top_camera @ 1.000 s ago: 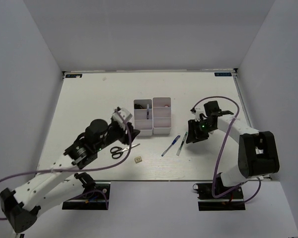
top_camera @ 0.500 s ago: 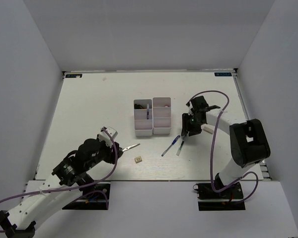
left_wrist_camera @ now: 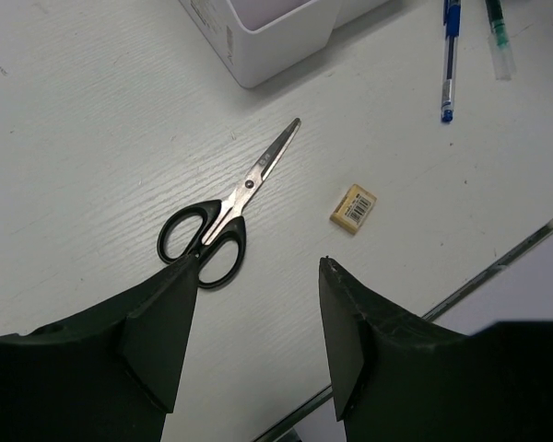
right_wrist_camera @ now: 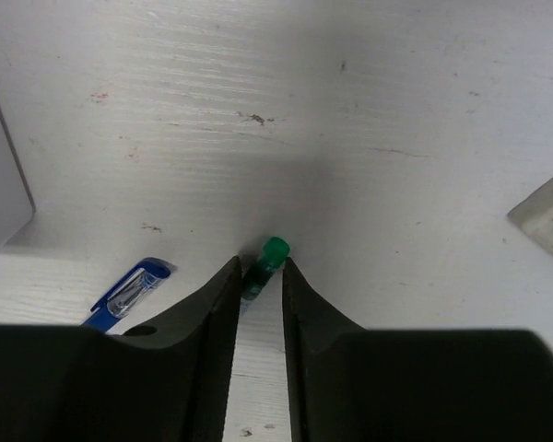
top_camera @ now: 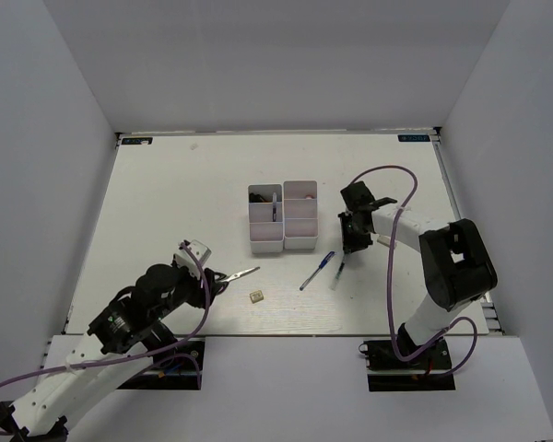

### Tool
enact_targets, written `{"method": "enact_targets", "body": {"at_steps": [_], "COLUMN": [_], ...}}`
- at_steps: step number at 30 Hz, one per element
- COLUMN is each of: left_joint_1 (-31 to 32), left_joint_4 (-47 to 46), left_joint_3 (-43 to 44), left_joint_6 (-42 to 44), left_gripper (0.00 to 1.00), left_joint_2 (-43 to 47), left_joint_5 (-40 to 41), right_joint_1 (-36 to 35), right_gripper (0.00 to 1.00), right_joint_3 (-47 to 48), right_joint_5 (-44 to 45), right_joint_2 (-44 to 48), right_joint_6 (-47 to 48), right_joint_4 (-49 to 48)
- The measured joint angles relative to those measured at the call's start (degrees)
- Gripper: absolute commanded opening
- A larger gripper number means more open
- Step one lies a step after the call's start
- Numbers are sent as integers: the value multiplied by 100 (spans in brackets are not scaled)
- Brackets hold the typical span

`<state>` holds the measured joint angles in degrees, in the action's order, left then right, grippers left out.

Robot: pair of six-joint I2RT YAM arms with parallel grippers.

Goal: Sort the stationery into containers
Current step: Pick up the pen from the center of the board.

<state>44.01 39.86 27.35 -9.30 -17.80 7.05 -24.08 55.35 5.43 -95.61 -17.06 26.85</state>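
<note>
The containers (top_camera: 300,241) are a white block of bins at mid-table. Black-handled scissors (left_wrist_camera: 217,216) lie on the table just ahead of my left gripper (left_wrist_camera: 258,262), which is open and holds nothing. A tiny beige block (left_wrist_camera: 354,207) sits to their right. The blue pen (top_camera: 317,271) and the dark slim pen (top_camera: 337,274) lie right of the bins. My right gripper (right_wrist_camera: 260,262) is low on the table, its narrowed fingers on either side of the slim pen's green-capped end (right_wrist_camera: 276,249). A small white eraser (right_wrist_camera: 546,210) lies off to its right.
A purple-blue item (top_camera: 275,207) stands in a left-column bin, with something dark (top_camera: 258,195) in the bin behind it. The table's near edge (left_wrist_camera: 498,267) runs close behind my left gripper. A bin wall (right_wrist_camera: 0,184) stands left of my right gripper.
My left arm drew back toward the near edge, partly covering the scissors. My right gripper moved in to the slim pen's far end, dropped low and narrowed its jaws around it.
</note>
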Motion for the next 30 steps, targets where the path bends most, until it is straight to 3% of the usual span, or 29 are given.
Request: {"method": "enact_targets", "body": {"at_steps": [8, 16, 24, 30], "left_joint_1": [0, 0, 0, 0], "left_joint_4": [44, 46, 46, 39], "left_joint_3": [-24, -44, -46, -66], "left_joint_6": [0, 0, 2, 2], "left_gripper": [65, 65, 65, 65], "left_joint_2": [94, 79, -7, -72], "left_joint_5": [0, 0, -50, -136], "right_joint_1": [39, 81, 70, 39], "right_gripper": [9, 0, 0, 0], "right_joint_3": [-2, 37, 566, 1547], "right_joint_5": [4, -203, -728, -1191], "right_joint_2": [-17, -39, 105, 1106], "right_joint_6": [-98, -120, 426, 1025], "right_joint_4": [52, 111, 678, 708]}}
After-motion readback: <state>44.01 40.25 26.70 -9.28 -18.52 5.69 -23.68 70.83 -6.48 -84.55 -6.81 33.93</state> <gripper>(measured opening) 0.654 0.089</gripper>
